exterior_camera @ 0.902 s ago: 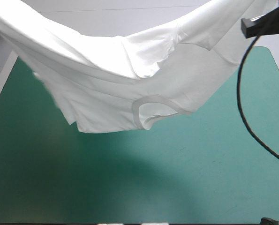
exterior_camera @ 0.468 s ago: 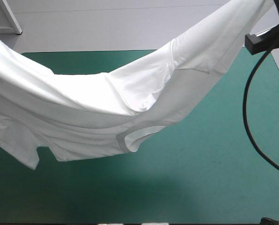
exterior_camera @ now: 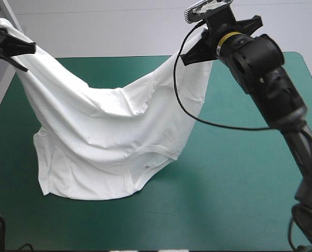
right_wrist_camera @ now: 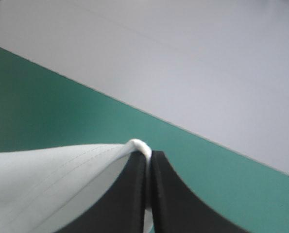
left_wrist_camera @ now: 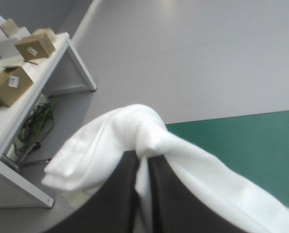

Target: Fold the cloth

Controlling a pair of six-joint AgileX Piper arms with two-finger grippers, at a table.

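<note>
White T-shirt [exterior_camera: 108,142], hanging higher just before, now sags between left gripper [exterior_camera: 24,50] at ten o'clock and right gripper [exterior_camera: 190,56] at one, both pinching it; its collar end reaches the teal-green cover [exterior_camera: 239,173], seemingly ready for spreading.

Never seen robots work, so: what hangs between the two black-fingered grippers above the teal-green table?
A white short-sleeved T-shirt sags from the left gripper to the right gripper, both shut on it; the high view shows this.
</note>
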